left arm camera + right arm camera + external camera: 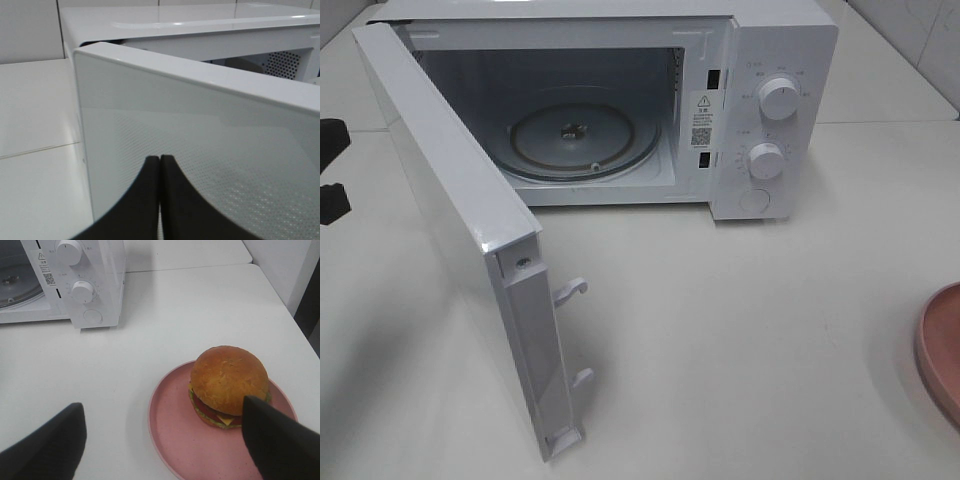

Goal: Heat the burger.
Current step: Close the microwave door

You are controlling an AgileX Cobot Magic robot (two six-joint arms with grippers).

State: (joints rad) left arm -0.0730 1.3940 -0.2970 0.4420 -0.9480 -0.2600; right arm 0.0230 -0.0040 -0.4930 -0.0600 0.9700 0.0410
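Observation:
The burger (pixel 227 385), with a brown domed bun, dark patty and yellow cheese, stands on a pink plate (pixel 172 445) on the white table, right of the microwave. My right gripper (pixel 161 407) is open and empty, hovering just short of the plate; one finger (pixel 277 440) is beside the burger. In the exterior high view only the plate's rim (pixel 942 350) shows at the right edge, and the burger and right gripper are out of view. My left gripper (pixel 160 200) is shut and empty, facing the outside of the open microwave door (pixel 200 150); it shows at the left edge (pixel 330 170).
The white microwave (pixel 775 60) stands at the back with its door (pixel 470 250) swung wide open toward the front left. A glass turntable (pixel 582 140) lies in the cavity. Two knobs (pixel 778 98) and a button are on its right panel.

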